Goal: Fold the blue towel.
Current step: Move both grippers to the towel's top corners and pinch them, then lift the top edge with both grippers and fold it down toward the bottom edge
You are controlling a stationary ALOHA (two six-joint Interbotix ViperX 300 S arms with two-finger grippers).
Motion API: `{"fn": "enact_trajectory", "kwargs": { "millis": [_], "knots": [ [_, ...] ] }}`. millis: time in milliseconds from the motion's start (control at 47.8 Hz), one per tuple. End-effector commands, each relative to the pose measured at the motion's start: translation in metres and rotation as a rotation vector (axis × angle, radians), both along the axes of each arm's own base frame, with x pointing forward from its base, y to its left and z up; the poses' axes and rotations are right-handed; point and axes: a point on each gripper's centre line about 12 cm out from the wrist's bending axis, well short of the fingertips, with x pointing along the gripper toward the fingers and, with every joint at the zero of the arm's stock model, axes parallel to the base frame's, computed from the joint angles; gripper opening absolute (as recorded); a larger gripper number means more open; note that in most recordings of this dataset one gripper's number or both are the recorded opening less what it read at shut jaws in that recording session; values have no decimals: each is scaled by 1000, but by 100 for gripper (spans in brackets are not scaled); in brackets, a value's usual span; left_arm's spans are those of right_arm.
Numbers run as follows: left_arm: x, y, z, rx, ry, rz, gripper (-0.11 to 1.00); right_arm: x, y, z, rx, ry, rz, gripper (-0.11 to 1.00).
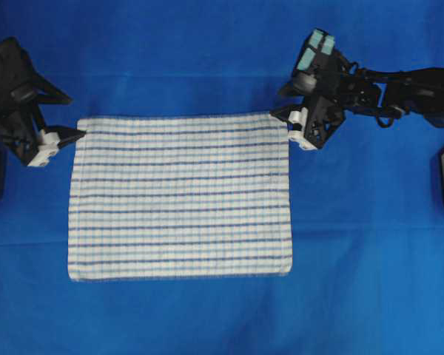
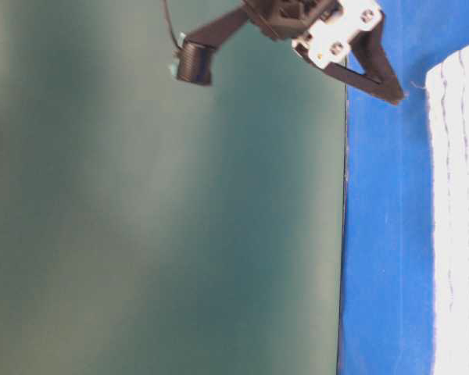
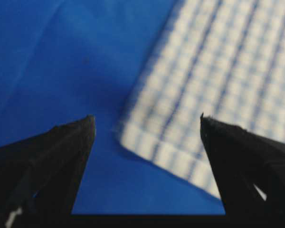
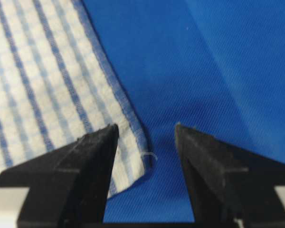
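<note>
While spread flat and unfolded on the blue sheet (image 1: 207, 44), the towel (image 1: 181, 196) lies in one layer, corners square, no fold yet made.

Left gripper (image 1: 63, 137): parted wide, nothing held, tips just beside the towel's far left corner. In the left wrist view, corner seen between the two fingers (image 3: 61, 156) but ahead of them, not yet bracketed.

Right gripper (image 1: 288, 122): parted, nothing held, at the towel's far right corner. In the right wrist view, one finger (image 4: 85, 161) over the towel's hem, the other over bare sheet, corner and a loose thread between them.

Risks noted, as judgement only:

- Pinching sheet together with towel. Cause: both cloths thin and lying flush, tips pressing down past the hem. Result: sheet lifted and dragged with the fold.
- Missing the left corner. Cause: tips short of the hem. Result: closing on nothing, or on a few threads that slip on lifting.
- Uneven fold. Cause: the two grips seated at different depths on their corners. Result: far edge landing skewed against the towel's near edge.
- Bunching. Cause: a finger sliding along the cloth and pushing the corner inward before closing.

Contact of either gripper with the towel: cannot be confirmed.
</note>
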Motion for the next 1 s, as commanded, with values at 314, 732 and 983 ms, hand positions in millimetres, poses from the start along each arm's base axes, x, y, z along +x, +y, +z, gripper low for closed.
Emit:
{"fn": "enact_trajectory", "kwargs": {
  "millis": [314,732,983],
  "knots": [
    [19,20,-20,-17,136,0,85,12,-5,-18,6,17,-2,56],
    [22,21,-34,-61,227,-9,64,14,0,-24,10,39,17,39],
    [23,8,-36,-66,249,-62,4,16,7,-22,14,55,38,1]
  ]
}}
